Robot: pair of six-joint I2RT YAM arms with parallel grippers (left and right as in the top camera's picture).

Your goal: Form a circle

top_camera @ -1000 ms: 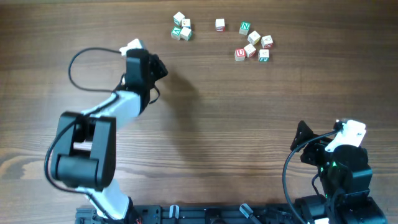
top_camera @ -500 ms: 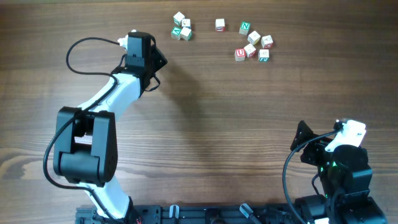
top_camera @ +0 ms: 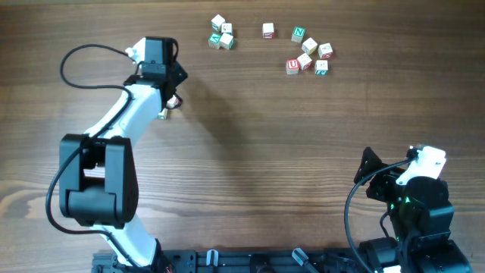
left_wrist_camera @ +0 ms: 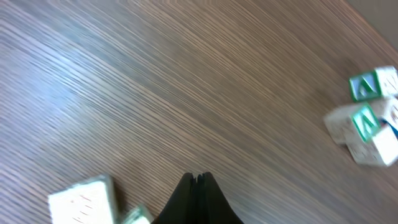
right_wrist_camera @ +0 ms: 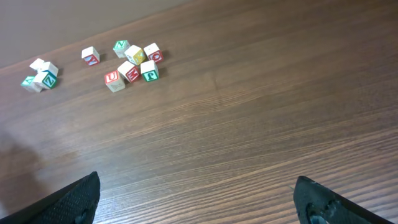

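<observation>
Your right gripper (right_wrist_camera: pixel 196 180) is parked nearest, spread wide and empty; the left gripper (left_wrist_camera: pixel 196 183), pressed together on nothing, has swung left and back off the circle (top_camera: pixel 221 35) over the last second, ending beside a stray cube (left_wrist_camera: pixel 81 199). The circle is unchanged at the counter's (top_camera: pixel 303 167) far edge, a four-cube clump and no ring yet; likely fetching the stray. Readable beyond: green N cube (top_camera: pixel 298 33); red U cube (top_camera: pixel 292 66).

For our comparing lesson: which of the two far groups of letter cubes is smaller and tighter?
The left clump: few cubes packed together. The right group holds more, spread loosely.
</observation>
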